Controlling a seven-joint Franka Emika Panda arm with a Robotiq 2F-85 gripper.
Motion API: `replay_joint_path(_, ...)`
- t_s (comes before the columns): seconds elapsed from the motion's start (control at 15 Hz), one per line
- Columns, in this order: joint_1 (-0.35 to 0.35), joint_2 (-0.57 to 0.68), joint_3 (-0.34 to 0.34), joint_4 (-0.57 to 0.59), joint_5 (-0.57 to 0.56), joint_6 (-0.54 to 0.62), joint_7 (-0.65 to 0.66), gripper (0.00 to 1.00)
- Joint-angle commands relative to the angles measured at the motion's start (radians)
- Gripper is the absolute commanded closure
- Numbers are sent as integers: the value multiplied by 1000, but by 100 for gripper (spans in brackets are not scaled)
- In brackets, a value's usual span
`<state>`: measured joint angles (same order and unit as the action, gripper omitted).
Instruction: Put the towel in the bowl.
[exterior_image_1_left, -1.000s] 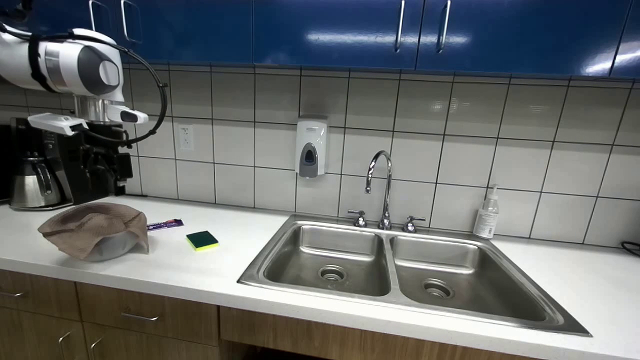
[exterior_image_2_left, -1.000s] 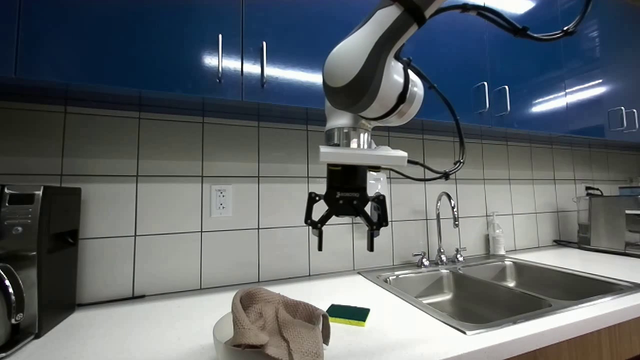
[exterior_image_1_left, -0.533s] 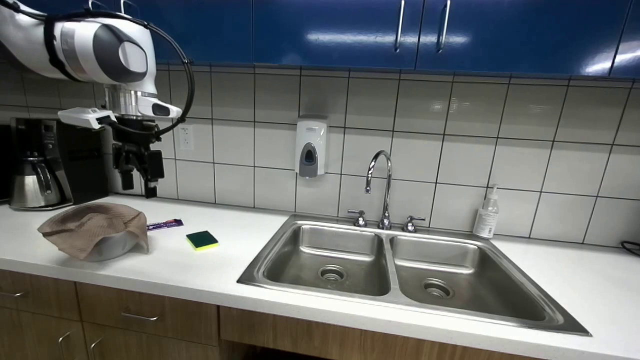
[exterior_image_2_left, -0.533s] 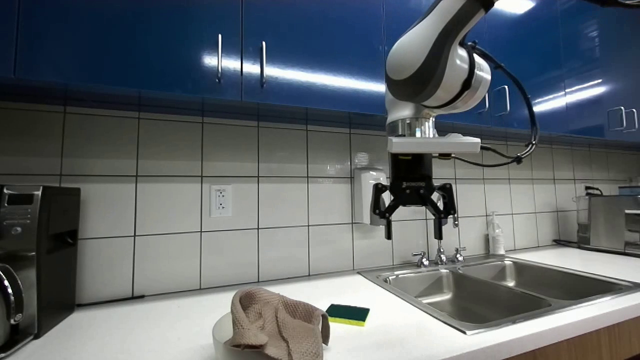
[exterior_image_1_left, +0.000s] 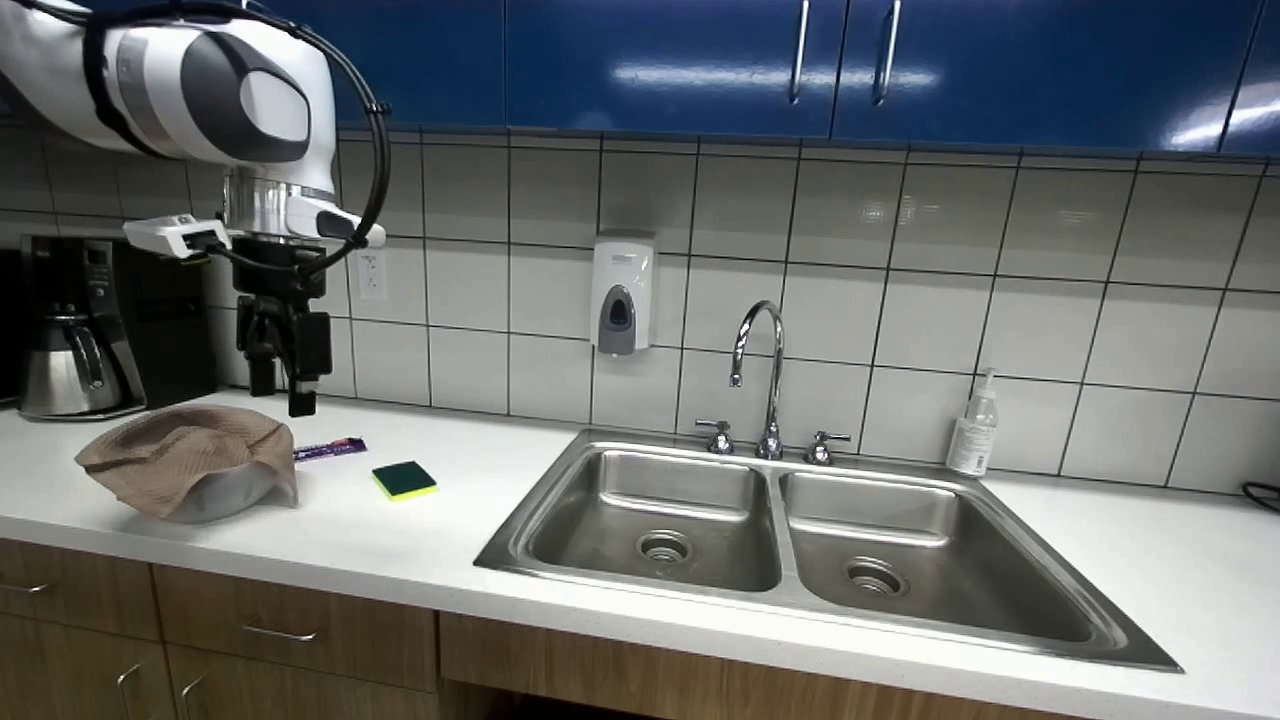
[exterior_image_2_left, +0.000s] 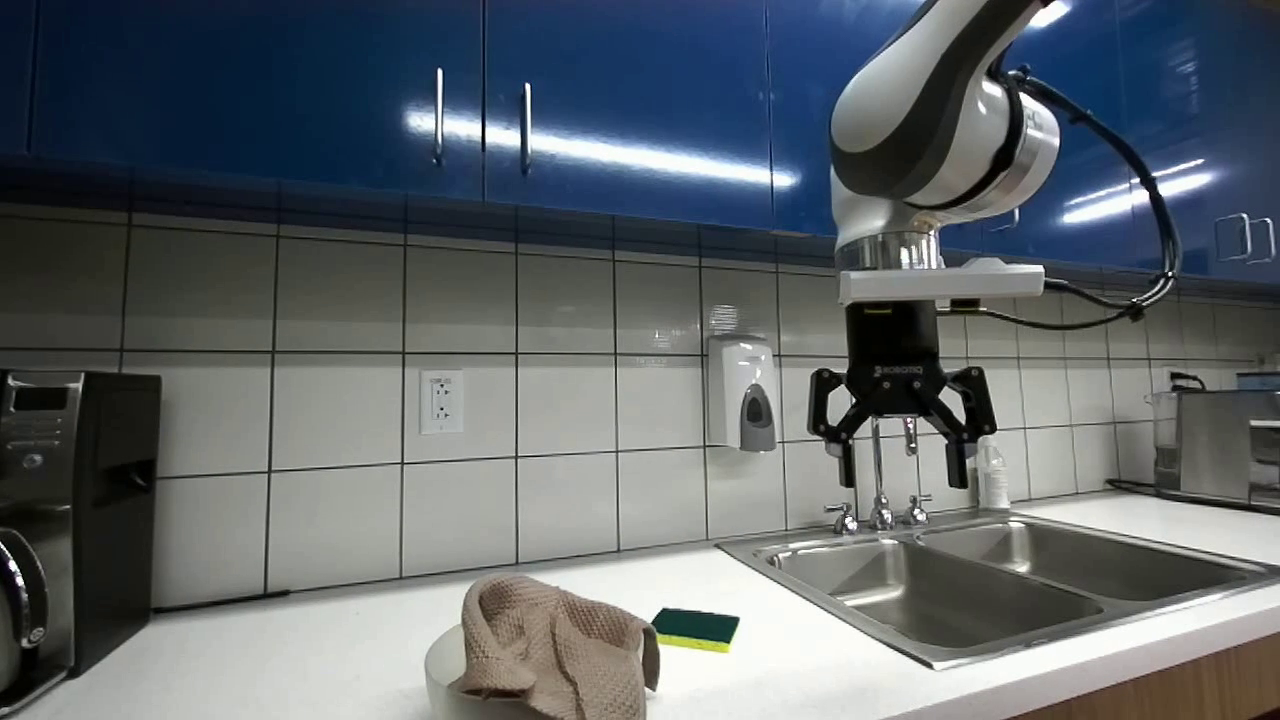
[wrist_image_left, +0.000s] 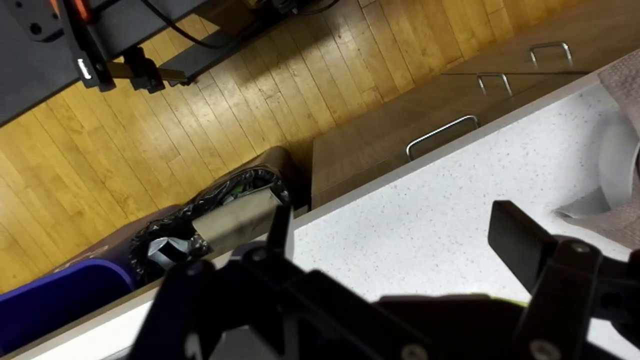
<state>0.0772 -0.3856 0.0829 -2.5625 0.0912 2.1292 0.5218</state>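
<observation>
A brown towel (exterior_image_1_left: 190, 445) lies draped over a pale bowl (exterior_image_1_left: 222, 497) on the counter. Part of the towel hangs over the rim and down the outside. The towel (exterior_image_2_left: 570, 650) and bowl (exterior_image_2_left: 445, 672) also show at the bottom of an exterior view. In the wrist view, the towel (wrist_image_left: 625, 85) and bowl (wrist_image_left: 618, 160) are cut off at the right edge. My gripper (exterior_image_2_left: 903, 478) points down, open and empty, well above the counter and apart from the towel. Its spread fingers (wrist_image_left: 392, 220) have only counter between them in the wrist view. The bowl's inside is mostly hidden.
A green and yellow sponge (exterior_image_1_left: 404, 482) and a purple wrapper (exterior_image_1_left: 330, 450) lie beside the bowl. A double sink (exterior_image_1_left: 790, 545) with a faucet (exterior_image_1_left: 775, 380) stands further along. A coffee maker (exterior_image_2_left: 110, 520) is at the other end. Blue cabinets (exterior_image_2_left: 620, 90) hang above.
My open gripper has moved away from the coffee maker's side toward the sink side in an exterior view, and lowered slightly in the last half second. The towel, bowl and sponge have not moved.
</observation>
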Motion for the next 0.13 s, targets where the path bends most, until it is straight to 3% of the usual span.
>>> replay_joint_path(0.0, -25, -1, 24, 1, 11, -3, -9, 0)
replay_joint_path(0.07, -25, -1, 24, 1, 11, -4, -9, 0)
